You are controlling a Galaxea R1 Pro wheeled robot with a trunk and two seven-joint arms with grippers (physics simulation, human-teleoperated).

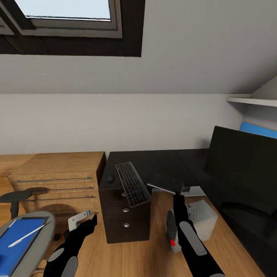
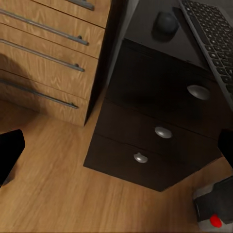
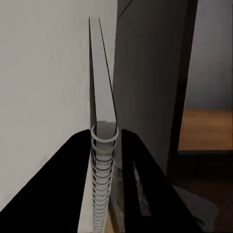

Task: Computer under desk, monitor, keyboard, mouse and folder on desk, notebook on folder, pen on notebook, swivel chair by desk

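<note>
The right gripper (image 3: 104, 145) is clamped on the thin spiral-bound grey notebook (image 3: 102, 97) above the long black-topped desk (image 1: 161, 167). Set it flat later (the bright blue folder (image 1: 17, 240) waits on the grey padded swivel chair (image 1: 40, 240)).

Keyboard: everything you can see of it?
The keyboard is a slim silver-grey full-size board with dark keys. It lies flat and diagonal on the black desk, its near end jutting past the front edge above the drawers. The mouse sits beside it, apart. No gripper touches it.
</note>
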